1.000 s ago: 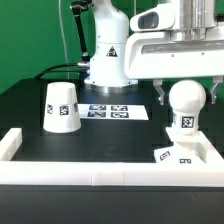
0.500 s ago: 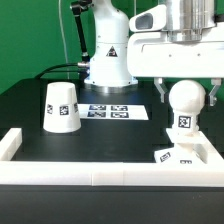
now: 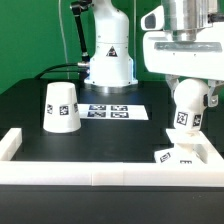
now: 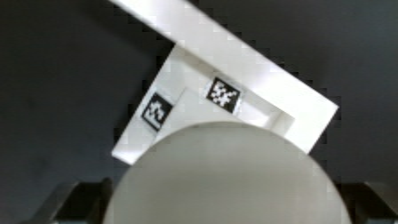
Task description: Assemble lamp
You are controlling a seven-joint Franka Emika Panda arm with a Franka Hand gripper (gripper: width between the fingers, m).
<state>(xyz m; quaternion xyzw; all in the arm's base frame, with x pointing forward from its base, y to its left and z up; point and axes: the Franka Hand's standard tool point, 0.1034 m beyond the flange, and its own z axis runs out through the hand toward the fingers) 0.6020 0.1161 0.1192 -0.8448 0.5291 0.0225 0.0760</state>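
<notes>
The two-finger gripper [image 3: 191, 96] clasps the white ball-shaped plastic bulb [image 3: 187, 108], tilted, above the low flat white base block [image 3: 181, 155]. The white truncated-cone shade [image 3: 61, 107] stands well apart.

Black table [image 3: 120, 142]: shade [image 3: 61, 106], base [image 3: 171, 155], marker board [image 3: 111, 112]

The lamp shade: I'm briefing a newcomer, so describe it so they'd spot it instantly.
On the black table, look to the exterior view's left of the marker board. The shade stands there alone, wide end down. It is a white truncated cone with a square tag, unlike the ball-shaped bulb and the flat base block at the exterior view's right.
</notes>
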